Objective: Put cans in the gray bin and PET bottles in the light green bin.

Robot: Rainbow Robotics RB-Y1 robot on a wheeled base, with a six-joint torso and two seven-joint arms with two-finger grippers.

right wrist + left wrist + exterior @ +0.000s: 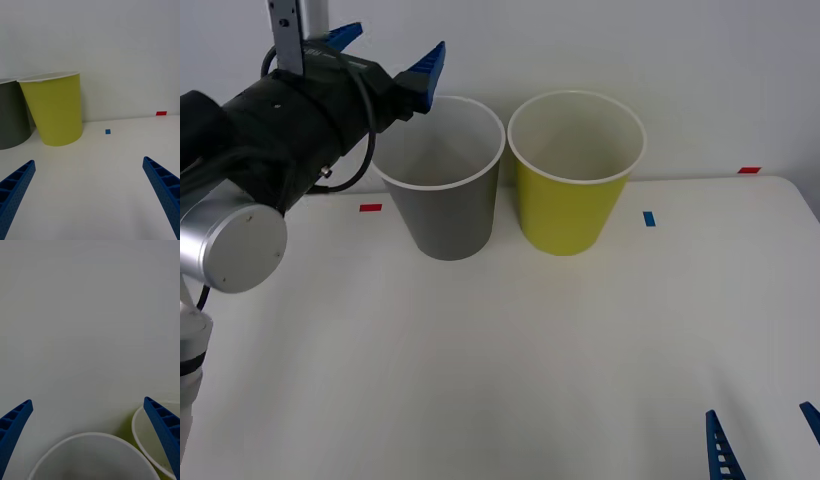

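The gray bin (pixel 448 205) stands upright at the back of the white table, and the light green bin (pixel 570 205) stands close beside it on its right. My left gripper (pixel 385 50) hovers open over the gray bin's left rim, with nothing between its fingers. In the left wrist view the left gripper (pixel 88 402) looks down on the gray bin's rim (pixel 90 434) and the light green bin's rim (pixel 135 433). My right gripper (pixel 765 435) is open and low at the table's front right. In its own view the right gripper (pixel 89 165) faces the light green bin (pixel 54 110) and the gray bin (pixel 11 114). Cans and PET bottles are out of view.
Small tape marks lie on the table (pixel 500 350): a red one (pixel 370 208) left of the gray bin, a blue one (pixel 649 218) right of the green bin, and a red one (pixel 748 170) at the back right. A white wall rises right behind the bins.
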